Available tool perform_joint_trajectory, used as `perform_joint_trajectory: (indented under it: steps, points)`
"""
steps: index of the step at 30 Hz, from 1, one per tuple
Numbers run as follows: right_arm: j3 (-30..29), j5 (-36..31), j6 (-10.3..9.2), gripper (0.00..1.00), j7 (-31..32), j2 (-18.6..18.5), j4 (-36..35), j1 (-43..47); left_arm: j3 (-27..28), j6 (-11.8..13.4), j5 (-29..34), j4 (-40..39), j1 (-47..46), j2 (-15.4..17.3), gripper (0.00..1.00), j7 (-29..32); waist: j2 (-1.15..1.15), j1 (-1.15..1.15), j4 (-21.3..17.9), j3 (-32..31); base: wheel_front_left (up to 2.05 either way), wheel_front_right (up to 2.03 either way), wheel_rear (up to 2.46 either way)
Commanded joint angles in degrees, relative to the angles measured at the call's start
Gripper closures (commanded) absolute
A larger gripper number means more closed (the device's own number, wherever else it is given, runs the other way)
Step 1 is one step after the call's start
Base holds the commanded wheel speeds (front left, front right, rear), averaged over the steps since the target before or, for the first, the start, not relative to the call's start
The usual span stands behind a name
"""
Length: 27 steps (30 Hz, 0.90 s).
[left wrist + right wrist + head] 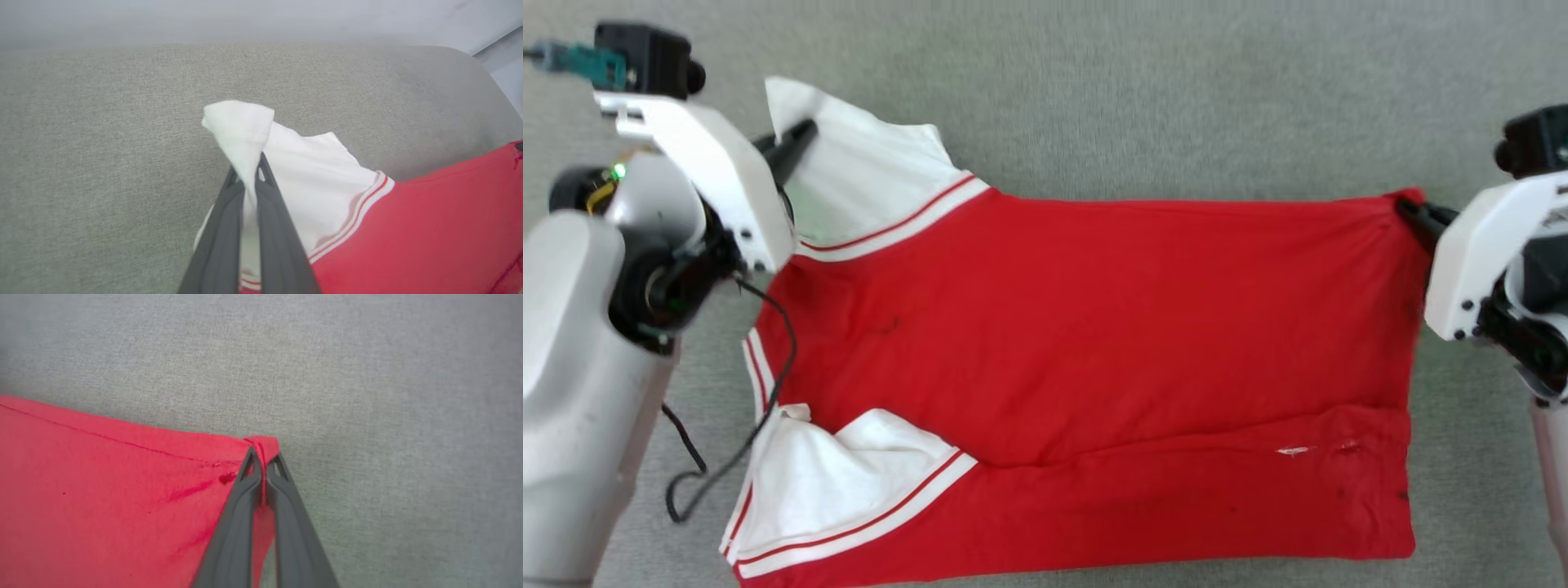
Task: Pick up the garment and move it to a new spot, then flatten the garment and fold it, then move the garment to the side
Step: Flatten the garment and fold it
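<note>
Shirt (1078, 327) long axis L-R, sleeves left, hem right; L gripper (249, 167) pinches white sleeve (866, 180), R gripper (264, 455) pinches hem corner (261, 442).

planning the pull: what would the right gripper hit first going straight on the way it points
The right gripper, shut on the garment corner, would likely meet the grey fabric surface next.
</note>
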Motion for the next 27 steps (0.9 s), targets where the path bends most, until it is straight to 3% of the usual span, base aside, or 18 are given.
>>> perform_joint_trajectory:
  steps: [1, 12, 23, 24, 25, 26, 27]
  points:
    - [-0.6, -0.6, -0.04, 1.0, -0.9, 0.3, -0.3, 1.5, 0.4, 0.1, -0.1, 0.0, 1.3, 0.0, 1.0, -1.0, 0.0, 0.0, 0.5, -2.3, 0.0, 0.0, 0.0]
    - [-6.2, -3.1, -0.06, 1.0, -5.5, 3.8, -4.8, 15.3, 4.8, 3.6, -4.2, -3.9, 20.1, 0.9, 1.0, -8.9, 0.0, 0.0, 1.9, -11.7, 0.0, 0.0, 0.0]
    - [-8.1, -3.0, -0.07, 0.99, -12.0, 7.4, -1.4, 27.8, 5.0, 8.1, -6.2, -4.4, 39.0, -2.9, 1.0, -15.4, 0.0, 0.0, 1.9, -14.7, 0.0, 0.0, 0.0]
    - [-8.1, -2.8, -0.07, 0.63, -12.5, 8.0, -0.7, 28.7, 4.6, 8.2, -6.4, -4.1, 39.9, -3.2, 0.97, -15.4, 0.0, 0.0, 1.8, -14.9, 0.0, 0.0, 0.0]
    - [-7.8, -2.7, -0.07, 0.24, -13.1, 8.4, -0.2, 29.6, 4.2, 8.3, -6.2, -3.9, 40.5, -3.6, 0.69, -15.6, 0.0, 0.0, 1.8, -15.0, 0.0, 0.0, 0.0]
    - [-7.5, -2.7, -0.06, 0.0, -14.0, 8.6, 0.0, 30.2, 3.8, 8.3, -6.0, -3.5, 41.0, -4.0, 0.4, -16.1, 0.0, 0.0, 1.7, -15.2, 0.0, 0.0, 0.0]
    - [-7.4, -2.5, -0.06, 0.0, -14.8, 9.0, 0.3, 30.7, 3.5, 8.4, -5.8, -3.1, 41.7, -4.6, 0.0, -16.5, 0.0, 0.0, 1.6, -15.4, 0.0, 0.0, 0.0]
